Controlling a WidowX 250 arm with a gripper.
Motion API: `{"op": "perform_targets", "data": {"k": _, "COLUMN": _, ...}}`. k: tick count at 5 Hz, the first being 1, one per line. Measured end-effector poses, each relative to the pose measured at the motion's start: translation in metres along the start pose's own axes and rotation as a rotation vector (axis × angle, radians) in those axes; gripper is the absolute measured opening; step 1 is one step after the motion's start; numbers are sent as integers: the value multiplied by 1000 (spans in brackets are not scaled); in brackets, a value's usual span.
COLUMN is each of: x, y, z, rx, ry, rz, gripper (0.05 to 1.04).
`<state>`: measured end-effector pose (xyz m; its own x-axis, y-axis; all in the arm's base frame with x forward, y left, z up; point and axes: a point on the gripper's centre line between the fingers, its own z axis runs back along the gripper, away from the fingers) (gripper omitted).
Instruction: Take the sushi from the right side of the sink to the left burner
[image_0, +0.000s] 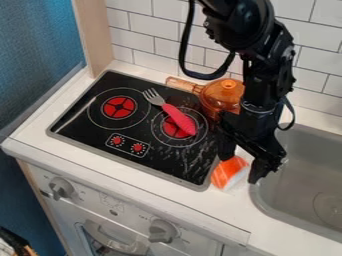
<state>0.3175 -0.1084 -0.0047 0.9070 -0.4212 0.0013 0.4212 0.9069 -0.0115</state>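
1. From where I stand, the sushi (228, 174) sits on the counter (220, 198), between stove (79, 131) and sink (304, 131), not on the sink's right. The gripper (242, 166) has its fingers spread about it, clenching nothing.
2. There's a gap at the sushi's three o'clock, by the sink-side finger. Closing off-centre could catch just an edge and tip or squirt it out.
3. A hard nudge towards three o'clock might drop it into the sink.
4. The pot (223, 94) stands near the arm (260, 85), at the sushi's twelve; a low swing could knock it.
5. The fork (175, 116) lies towards eleven. Carried low to the left burner (119, 107), at ten, the sushi could snag it.
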Motion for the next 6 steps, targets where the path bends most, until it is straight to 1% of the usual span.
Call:
{"op": "perform_targets", "data": {"k": 1, "x": 1, "y": 4, "z": -9, "rx": 25, "ry": 29, "rz": 25, "gripper": 1000}}
{"op": "perform_targets", "data": {"k": 2, "x": -1, "y": 6, "z": -18, "rx": 37, "ry": 56, "rz": 23, "gripper": 968}}
{"op": "perform_targets", "data": {"k": 3, "x": -2, "y": 11, "z": -25, "rx": 43, "ry": 67, "rz": 33, "gripper": 818}}
{"op": "perform_targets", "data": {"k": 4, "x": 0, "y": 11, "z": -25, "rx": 52, "ry": 55, "rz": 37, "gripper": 636}}
{"op": "perform_targets", "data": {"k": 6, "x": -1, "y": 12, "z": -25, "rx": 61, "ry": 61, "rz": 53, "gripper": 635}}
